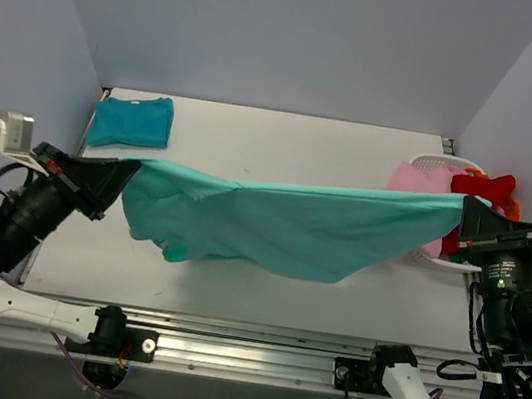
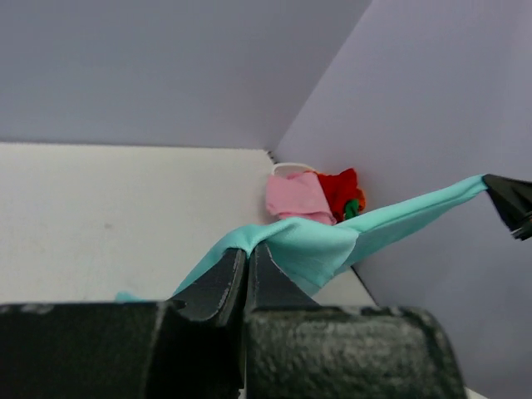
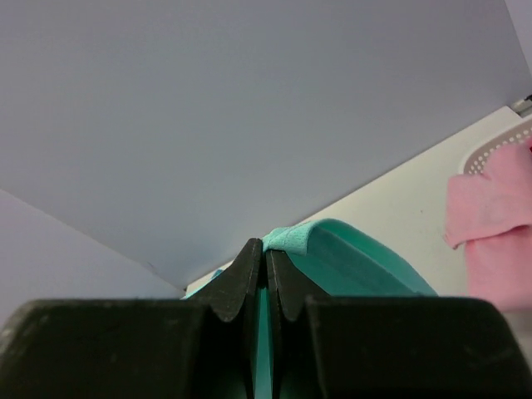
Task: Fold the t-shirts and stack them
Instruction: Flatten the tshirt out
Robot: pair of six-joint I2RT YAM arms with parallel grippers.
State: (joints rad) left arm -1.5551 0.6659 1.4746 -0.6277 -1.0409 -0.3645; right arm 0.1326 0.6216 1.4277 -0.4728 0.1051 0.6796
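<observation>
A light turquoise t-shirt (image 1: 292, 226) hangs stretched in the air across the table, sagging in the middle. My left gripper (image 1: 132, 170) is shut on its left end, and the left wrist view shows the cloth (image 2: 316, 245) pinched at the fingertips (image 2: 223, 278). My right gripper (image 1: 465, 211) is shut on the right end; in the right wrist view the hem (image 3: 287, 240) folds over the closed tips of my right gripper (image 3: 266, 249). A darker teal-blue t-shirt (image 1: 132, 121) lies folded flat at the table's far left corner.
A white laundry basket (image 1: 432, 163) at the right edge holds pink (image 1: 423, 179) and red (image 1: 481, 185) garments, just behind my right gripper. The basket's garments (image 2: 312, 195) also appear in the left wrist view. Grey walls close in the back and sides. A metal rail (image 1: 253, 344) runs along the near edge.
</observation>
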